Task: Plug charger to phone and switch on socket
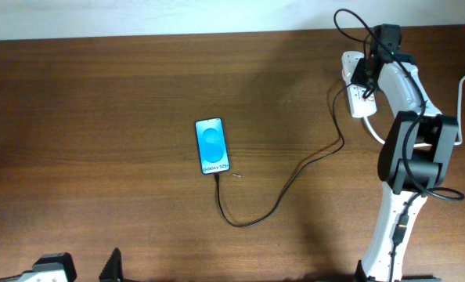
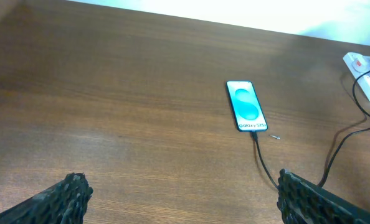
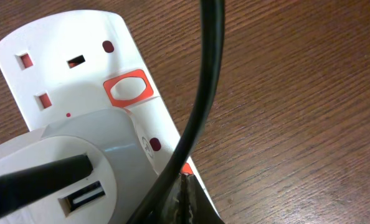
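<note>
Fingers (image 2: 70, 198) of the left arm stand wide apart with nothing between them, high over the near left edge of the wooden bench (image 1: 99, 117), well away from everything else.

Toward the middle of the bench lies the phone (image 1: 212, 146), flat and face up. Its blue screen is lit and its short ends point to the far and near sides. The charger (image 1: 283, 188) is seated in the phone's near end. From there the thin black cable drops toward the near side, curls round in a loop, then climbs rightward and away across the wood to the far right corner.

In that corner sits the socket (image 1: 350, 63), a white strip lying flat, its thick white cord (image 1: 463, 94) trailing off to the right. The right wrist view shows a grey-white adapter (image 3: 79, 162) plugged into the strip, just beside a red-framed switch (image 3: 129, 89).

The right arm's fingers (image 3: 184, 202) are closed together, gripping nothing. Their dark tip is down against the socket's edge at a second red mark, mostly hidden beneath it.
</note>
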`<action>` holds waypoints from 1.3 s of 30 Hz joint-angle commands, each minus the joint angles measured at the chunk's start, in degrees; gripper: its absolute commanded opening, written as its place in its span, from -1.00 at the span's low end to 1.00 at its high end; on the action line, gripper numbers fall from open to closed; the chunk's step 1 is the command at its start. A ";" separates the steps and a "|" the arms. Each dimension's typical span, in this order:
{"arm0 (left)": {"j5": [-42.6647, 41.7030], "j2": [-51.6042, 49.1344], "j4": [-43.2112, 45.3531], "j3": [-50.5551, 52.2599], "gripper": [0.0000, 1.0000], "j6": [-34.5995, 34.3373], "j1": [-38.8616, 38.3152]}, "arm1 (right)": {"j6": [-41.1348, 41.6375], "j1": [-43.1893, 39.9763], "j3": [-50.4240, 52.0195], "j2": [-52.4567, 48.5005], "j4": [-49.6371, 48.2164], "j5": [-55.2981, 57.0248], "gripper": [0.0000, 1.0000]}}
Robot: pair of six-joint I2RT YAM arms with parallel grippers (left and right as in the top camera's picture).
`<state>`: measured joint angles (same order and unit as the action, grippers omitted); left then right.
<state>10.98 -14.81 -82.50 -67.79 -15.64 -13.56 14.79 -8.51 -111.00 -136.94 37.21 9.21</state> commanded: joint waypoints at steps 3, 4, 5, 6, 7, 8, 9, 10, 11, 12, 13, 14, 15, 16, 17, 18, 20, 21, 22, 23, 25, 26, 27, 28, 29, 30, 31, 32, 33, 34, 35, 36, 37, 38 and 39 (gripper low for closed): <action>0.46 0.39 0.22 0.31 0.99 -0.59 -0.28 | -2.69 10.40 4.61 -9.51 1.70 -21.00 -0.91; 0.46 0.37 0.22 0.31 0.99 -0.59 -0.28 | -3.45 10.67 4.61 -9.53 1.62 -20.98 -0.91; 0.46 0.37 0.22 0.31 0.99 -0.59 -0.28 | -4.13 10.84 4.61 -9.53 1.57 -20.98 -0.91; 0.46 0.39 0.22 0.31 0.99 -0.59 -0.28 | -4.59 11.08 4.61 -9.53 1.57 -20.96 -0.91; 0.46 0.37 0.22 0.31 0.99 -0.59 -0.28 | -5.09 11.21 4.61 -9.53 1.64 -20.98 -0.91; 0.46 0.39 0.22 0.31 0.99 -0.59 -0.28 | -5.29 11.32 4.61 -9.53 1.75 -20.98 -0.92; 0.46 0.39 0.22 0.31 0.99 -0.59 -0.28 | -5.64 11.45 4.61 -9.53 1.75 -20.98 -0.92; 0.46 0.37 0.22 0.31 0.99 -0.59 -0.28 | -6.47 11.56 4.61 -9.53 1.66 -21.03 -0.92; 0.46 0.39 0.22 0.31 0.99 -0.59 -0.28 | -7.26 11.63 4.61 -9.53 1.70 -21.05 -0.91; 0.46 0.39 0.22 0.31 0.99 -0.59 -0.28 | -7.96 11.69 4.61 -9.53 1.81 -21.05 -0.92; 0.46 0.39 0.22 0.31 0.99 -0.59 -0.28 | -8.85 11.78 4.61 -9.53 2.03 -20.98 -0.91; 0.46 0.39 0.22 0.31 0.99 -0.59 -0.28 | -10.05 11.89 4.61 -9.53 2.25 -21.11 -0.91; 0.46 0.37 0.22 0.31 0.99 -0.59 -0.28 | -10.43 12.00 4.59 -9.53 2.29 -21.16 -0.92; 0.46 0.37 0.22 0.31 0.99 -0.59 -0.28 | -10.97 12.04 4.42 -9.53 2.45 -21.20 -0.92; 0.46 0.37 0.22 0.31 0.99 -0.59 -0.28 | -10.95 12.04 4.17 -9.53 2.51 -21.22 -0.92; 0.44 0.39 0.22 0.31 0.99 -0.59 -0.28 | -10.93 12.04 3.89 -9.49 2.51 -21.49 -0.92; 0.46 0.39 0.22 0.31 0.99 -0.59 -0.28 | -10.93 12.04 3.28 -9.33 2.71 -22.45 -0.92; 0.46 0.39 0.22 0.31 1.00 -0.59 -0.28 | -10.91 12.04 2.67 -9.25 3.08 -22.69 -0.91; 0.46 0.37 0.22 0.31 0.99 -0.59 -0.28 | -10.91 12.04 2.05 -9.18 3.52 -22.69 -0.92; 0.46 0.39 0.22 0.31 0.99 -0.59 -0.28 | -10.91 12.04 1.46 -9.01 4.07 -22.64 -0.92; 0.46 0.39 0.22 0.31 0.99 -0.59 -0.28 | -9.22 11.87 0.52 -8.31 5.05 -20.87 -0.92; 0.46 0.39 0.22 0.31 0.99 -0.59 -0.28 | -8.74 11.78 0.02 -7.98 5.11 -20.28 -0.92; 0.46 0.39 0.22 0.31 0.99 -0.59 -0.28 | -8.76 11.61 -0.46 -7.69 5.31 -20.28 -0.92; 0.46 0.39 0.22 0.31 0.99 -0.59 -0.28 | -8.39 11.41 -1.25 -7.65 5.66 -20.13 -0.92; 0.46 0.39 0.22 0.31 0.99 -0.59 -0.28 | -6.97 11.10 -1.92 -7.63 5.92 -19.41 -0.92; 0.46 0.39 0.22 0.31 0.99 -0.59 -0.28 | -5.68 10.75 -2.49 -7.63 6.08 -18.73 -0.92; 0.46 0.39 0.22 0.31 0.99 -0.59 -0.28 | -4.76 10.25 -3.02 -7.63 6.05 -18.60 -0.92; 0.46 0.39 0.22 0.31 0.99 -0.59 -0.28 | -3.67 9.86 -3.41 -7.63 6.03 -18.60 -0.92; 0.46 0.37 0.22 0.31 0.99 -0.59 -0.28 | -2.78 9.38 -3.67 -7.63 5.84 -18.64 -0.92; 0.46 0.39 0.22 0.31 0.99 -0.59 -0.28 | -1.97 9.05 -3.72 -7.63 5.49 -18.60 -0.92; 0.46 0.39 0.22 0.31 0.99 -0.59 -0.28 | -1.16 8.72 -3.72 -7.63 5.18 -18.60 -0.92; 0.46 0.39 0.22 0.31 0.99 -0.59 -0.28 | 0.00 8.17 -3.72 -7.63 4.76 -18.36 -0.92; 0.46 0.39 0.22 0.31 0.99 -0.59 -0.28 | 0.81 7.74 -3.72 -7.63 4.50 -18.29 -0.92; 0.46 0.39 0.22 0.31 0.99 -0.59 -0.28 | 1.97 7.30 -3.72 -7.63 4.24 -17.51 -0.92; 0.46 0.39 0.22 0.31 0.99 -0.59 -0.28 | 2.27 7.15 -3.74 -7.61 4.24 -17.00 -0.92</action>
<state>10.98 -14.79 -82.46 -67.79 -15.64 -13.54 14.28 -3.38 -115.81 -139.76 42.89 -0.12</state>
